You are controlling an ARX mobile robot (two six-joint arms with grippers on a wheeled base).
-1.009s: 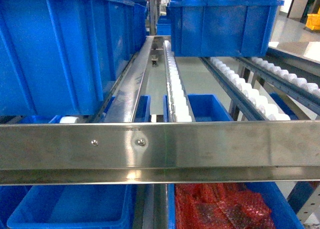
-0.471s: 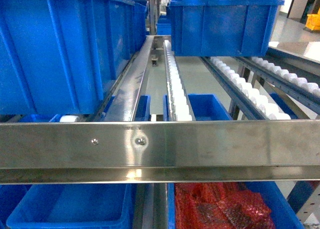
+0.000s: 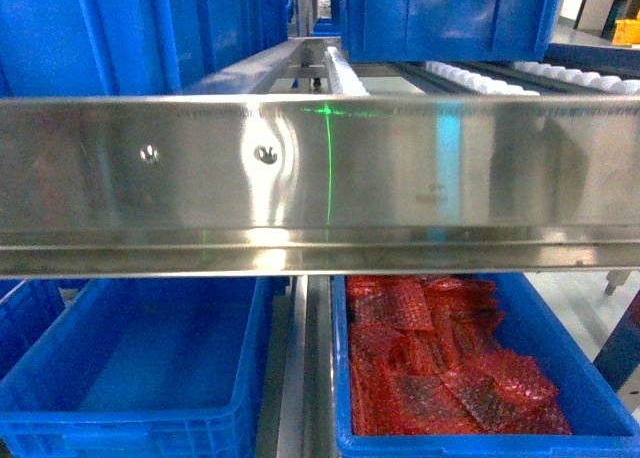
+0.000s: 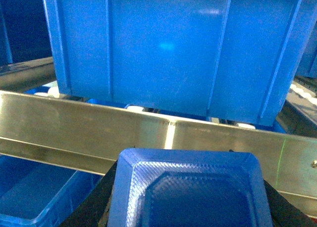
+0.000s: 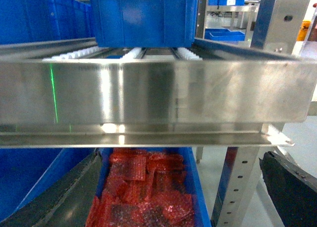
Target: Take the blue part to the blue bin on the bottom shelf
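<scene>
Close in front of the left wrist camera, the blue part point(image 4: 190, 190) fills the lower frame, a flat moulded piece with bevelled corners, dark shapes flanking it on both sides. Those are likely the left end effector's fingers holding it, but the tips are hidden, so I cannot tell the grip for certain. In the right wrist view the right end effector point(image 5: 178, 197) stands wide and empty, its dark fingers point(image 5: 290, 182) at the frame's edges.

Just beyond runs the steel front rail point(image 3: 320, 178), crossed by a green laser line. Below it, on the bottom shelf point(image 3: 300, 378), sit an empty blue bin point(image 3: 140, 378) on the left and a bin of red bubble wrap point(image 3: 450, 378) on the right. Farther back, upper blue bins point(image 3: 450, 18) rest on white rollers point(image 3: 480, 76).

The part should probably go low, under the rail, then forward over the empty bin's opening before release; clipping the rail's lower lip is the main risk.
</scene>
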